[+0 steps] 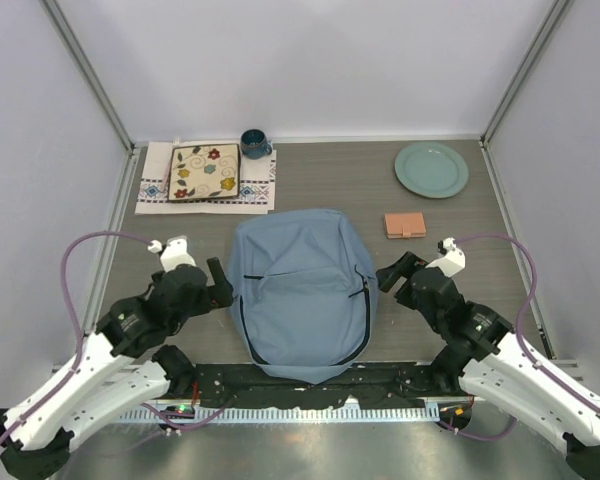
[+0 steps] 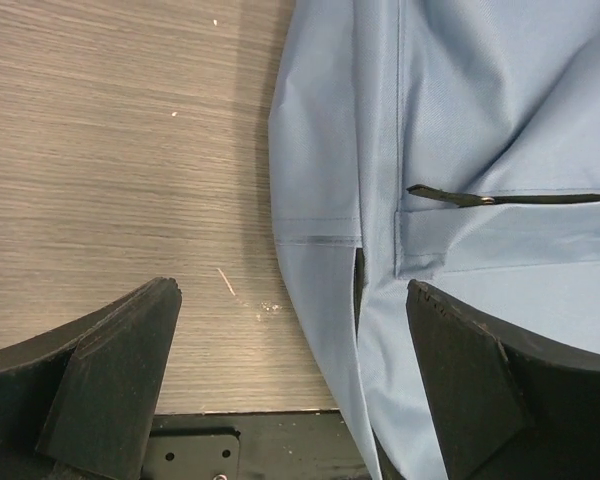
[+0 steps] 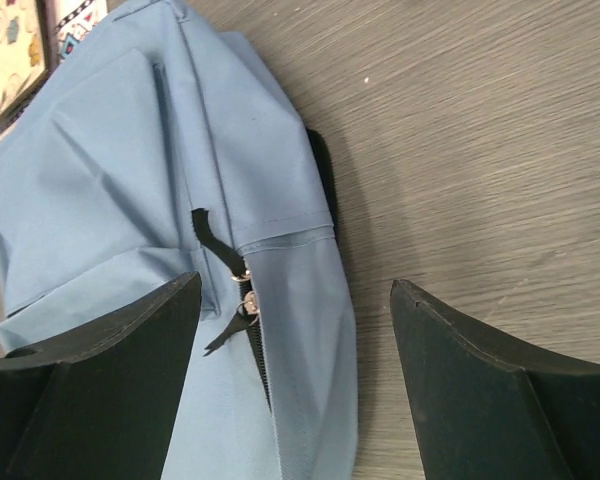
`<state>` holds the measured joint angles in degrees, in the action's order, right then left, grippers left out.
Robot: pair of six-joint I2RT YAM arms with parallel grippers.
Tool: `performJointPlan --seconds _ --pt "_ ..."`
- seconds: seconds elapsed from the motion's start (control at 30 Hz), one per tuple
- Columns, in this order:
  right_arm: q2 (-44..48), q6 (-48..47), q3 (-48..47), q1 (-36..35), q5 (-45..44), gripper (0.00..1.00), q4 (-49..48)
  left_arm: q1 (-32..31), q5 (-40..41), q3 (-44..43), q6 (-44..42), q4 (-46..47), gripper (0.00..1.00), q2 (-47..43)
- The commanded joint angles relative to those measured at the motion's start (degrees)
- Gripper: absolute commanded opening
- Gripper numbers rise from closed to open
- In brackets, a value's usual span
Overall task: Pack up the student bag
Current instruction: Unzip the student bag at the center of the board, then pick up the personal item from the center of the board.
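The student bag (image 1: 302, 300), a dusty-blue backpack with dark zipper lines, lies flat in the middle of the table between both arms. My left gripper (image 1: 220, 282) stands open at the bag's left edge, and nothing is held. In the left wrist view the bag (image 2: 480, 130) fills the right half. One finger of the left gripper (image 2: 292, 292) is over bare wood and the other over the fabric. My right gripper (image 1: 390, 272) is open at the bag's right edge. In the right wrist view the right gripper (image 3: 295, 288) straddles the bag's side seam, close to two zipper pulls (image 3: 242, 290).
A floral patterned square item (image 1: 204, 172) lies on a white embroidered cloth (image 1: 155, 190) at the back left, with a dark blue mug (image 1: 254, 143) beside it. A pale green plate (image 1: 431, 168) sits at the back right. A small salmon-coloured notebook (image 1: 405, 224) lies right of the bag's top.
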<state>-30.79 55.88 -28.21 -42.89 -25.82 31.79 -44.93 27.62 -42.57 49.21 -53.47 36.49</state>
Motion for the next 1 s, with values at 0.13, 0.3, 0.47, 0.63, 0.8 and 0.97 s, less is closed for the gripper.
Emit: performJointPlan --seconds 0.13,0.3,0.47,0.63,0.8,0.97 --pt "-5.8 -1.6 -8.2 0.2 -13.1 0.86 3.6 0.2 0.9 -5.7 -0.8 -5.8 1.0 -9.1" --pt "-15.9 -7.9 -15.7 3.9 -18.5 0.93 2.5 0.2 -2.1 -3.3 -2.6 -2.2 1.0 -13.2" --pt "-31.1 -15.4 -22.0 18.1 -4.5 0.95 -3.0 0.1 -4.7 -3.4 -3.8 -1.9 1.0 -12.3" --pt "-44.0 -15.2 -26.3 34.2 11.1 0.95 -7.4 0.1 -5.5 -3.6 -4.3 -1.6 0.99 -9.8" --pt "-55.7 -15.4 -29.3 41.8 19.6 0.95 -11.5 0.1 -5.7 -3.7 -4.5 -1.6 1.0 -9.0" --pt "-61.8 -12.8 -29.8 46.4 27.2 0.95 -17.7 0.2 -5.5 -3.4 -4.5 -1.5 1.0 -10.0"
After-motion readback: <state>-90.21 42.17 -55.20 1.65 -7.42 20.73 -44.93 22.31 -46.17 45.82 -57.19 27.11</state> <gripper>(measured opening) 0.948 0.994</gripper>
